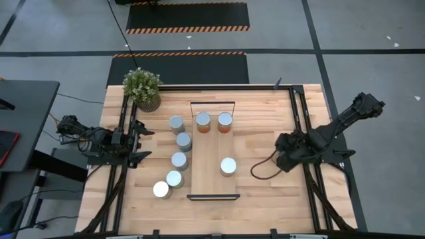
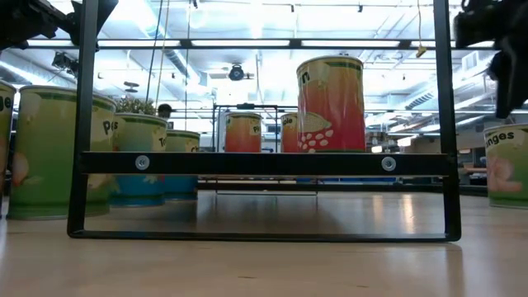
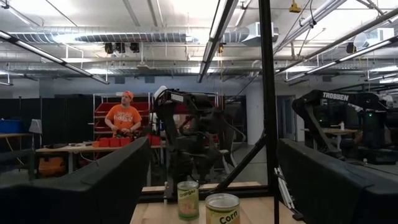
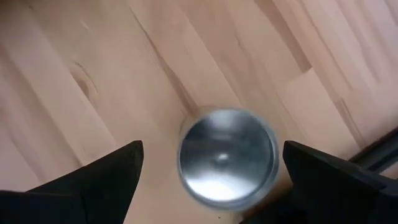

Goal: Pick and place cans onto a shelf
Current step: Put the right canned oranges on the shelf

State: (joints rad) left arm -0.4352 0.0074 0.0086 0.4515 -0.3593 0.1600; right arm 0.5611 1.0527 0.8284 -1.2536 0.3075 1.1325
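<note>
The shelf [image 1: 214, 180] is a long light-wood board with black end bars, lying mid-table. Three cans stand on it: two orange ones [image 1: 203, 121] [image 1: 225, 121] at the far end and a third [image 1: 228, 166] nearer. Several more cans [image 1: 179, 160] stand in a row on the table left of it. My right gripper [image 1: 282, 151] hangs open right of the shelf, pointing steeply down over one more can [image 4: 227, 155], which stands on the tabletop well below its spread fingers. In the high view the gripper hides that can. My left gripper [image 1: 143, 141] waits open at the left edge.
A potted plant [image 1: 142, 87] stands at the table's far left corner. Black frame rails [image 1: 297, 119] run along both sides of the table, one close beside my right gripper. A dark reddish-brown cable [image 1: 260, 169] loops out above the table from the right arm. A person [image 3: 123, 115] stands far off.
</note>
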